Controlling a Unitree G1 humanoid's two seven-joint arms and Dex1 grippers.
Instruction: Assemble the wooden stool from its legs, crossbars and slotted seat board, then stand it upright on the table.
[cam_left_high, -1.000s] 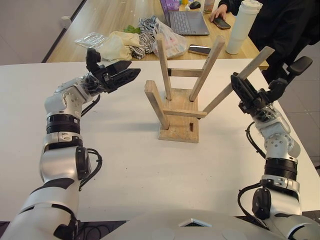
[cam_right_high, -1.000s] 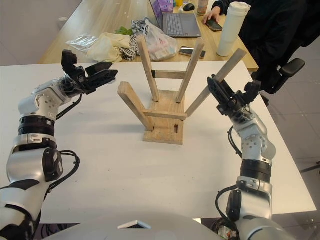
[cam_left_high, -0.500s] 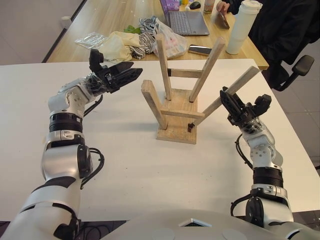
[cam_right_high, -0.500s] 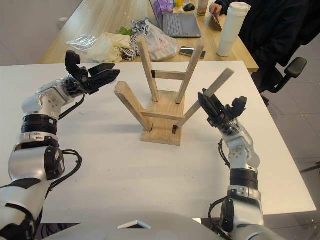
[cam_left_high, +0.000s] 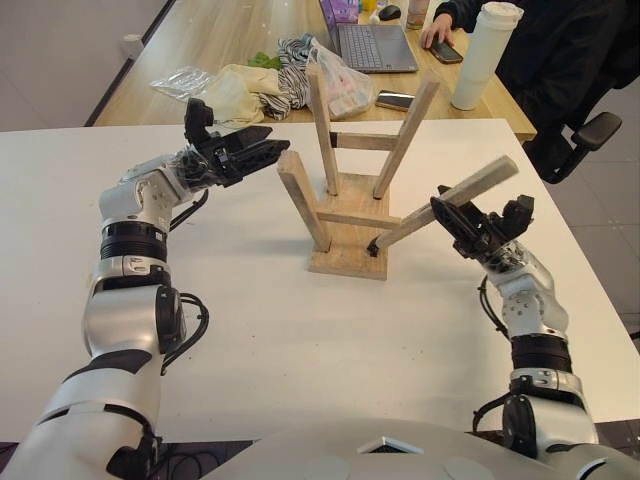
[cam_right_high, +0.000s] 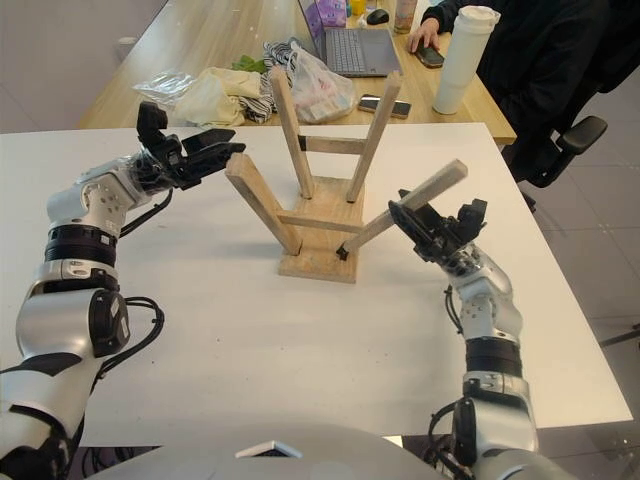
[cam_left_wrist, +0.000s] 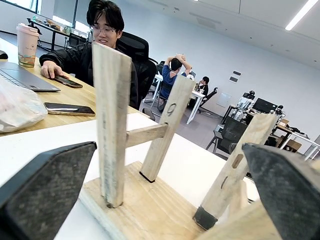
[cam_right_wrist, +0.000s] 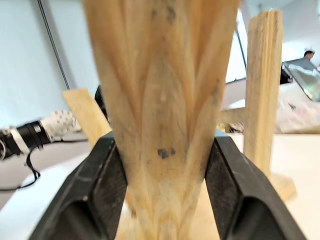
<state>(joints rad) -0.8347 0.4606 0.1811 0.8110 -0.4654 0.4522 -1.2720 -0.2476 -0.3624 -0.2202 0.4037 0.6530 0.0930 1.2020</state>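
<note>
My right gripper (cam_left_high: 447, 213) is clamped on the loose leg (cam_left_high: 405, 227) – both pads press flat against its sides, about halfway along its length. I hold that leg steeply tilted, its upper end leaning out toward my right. Its dark-capped lower end rests at the near right corner of the slotted seat board (cam_left_high: 345, 258). Whether the tip sits in a slot there I cannot tell.

My left gripper (cam_left_high: 272, 141) is spread wide and holds nothing. Its fingertips hover just beside the top of the near left leg (cam_left_high: 303, 200), and I cannot tell whether they touch the wood.

The stool lies upside down near the middle of the white table (cam_left_high: 250, 310), seat board flat on the surface. Three legs stand up from it. The near left one leans outward toward my left gripper. The two far legs (cam_left_high: 322, 130) rise higher and spread apart at the top, joined by an upper crossbar (cam_left_high: 360, 141). A lower crossbar (cam_left_high: 350, 217) runs from the near left leg across toward my tilted one.

Beyond the white table stands a wooden table (cam_left_high: 200, 40) – on it a laptop (cam_left_high: 372, 45), a tall white cup (cam_left_high: 485, 50), a phone (cam_left_high: 397, 100), a striped cloth (cam_left_high: 292, 65) and some plastic bags (cam_left_high: 345, 85). The bags sit directly behind the far legs in the head views.
</note>
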